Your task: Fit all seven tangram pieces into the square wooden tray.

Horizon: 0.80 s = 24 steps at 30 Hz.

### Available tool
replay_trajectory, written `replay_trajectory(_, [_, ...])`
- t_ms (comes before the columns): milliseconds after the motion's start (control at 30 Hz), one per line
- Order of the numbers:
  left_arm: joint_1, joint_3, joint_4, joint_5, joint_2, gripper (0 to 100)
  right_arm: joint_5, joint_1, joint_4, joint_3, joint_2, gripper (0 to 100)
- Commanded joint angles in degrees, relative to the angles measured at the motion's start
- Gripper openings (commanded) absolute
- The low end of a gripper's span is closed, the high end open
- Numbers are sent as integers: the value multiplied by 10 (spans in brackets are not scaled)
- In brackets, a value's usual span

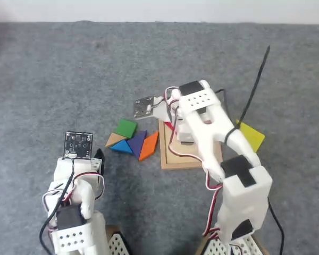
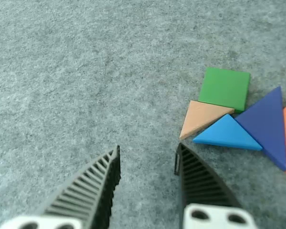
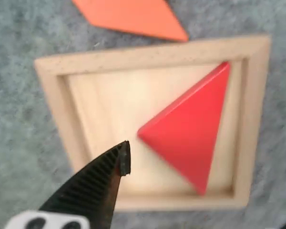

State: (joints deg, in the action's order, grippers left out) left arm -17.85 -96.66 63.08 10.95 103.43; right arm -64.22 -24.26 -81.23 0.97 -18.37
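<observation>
The square wooden tray (image 1: pixel 176 161) lies under my right arm, and a red triangle (image 3: pixel 193 136) rests flat inside the tray (image 3: pixel 148 53), along its far side. My right gripper (image 3: pixel 205 188) hovers open just above the tray floor; its ridged finger (image 3: pixel 102 183) is beside the red triangle. Left of the tray sits a cluster: green square (image 1: pixel 126 128), tan triangle (image 1: pixel 115 139), blue triangle (image 1: pixel 122 147), purple triangle (image 1: pixel 136 142) and orange parallelogram (image 1: pixel 149 145). A yellow triangle (image 1: pixel 251 136) lies right of the tray. My left gripper (image 2: pixel 148 155) is open over bare carpet, short of the tan triangle (image 2: pixel 202 117).
Everything sits on grey carpet (image 1: pixel 69 69). The right arm's body covers much of the tray in the high view. A black cable (image 1: pixel 257 79) rises behind the right arm. Open carpet stretches to the far side and left of the pieces.
</observation>
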Motion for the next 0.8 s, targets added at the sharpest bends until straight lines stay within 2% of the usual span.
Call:
replay_trajectory(0, [-3, 2, -8, 5, 6, 182, 12, 44, -2, 5, 51, 522])
replay_trajectory(200, [-3, 2, -8, 5, 6, 182, 17, 36, 91, -76, 8, 522])
replay_trajectory(400, [-4, 2, -8, 5, 6, 182, 42, 12, 101, -77, 5, 523])
replay_trajectory(767, [-4, 2, -8, 5, 6, 182, 44, 22, 136, -50, 0, 523])
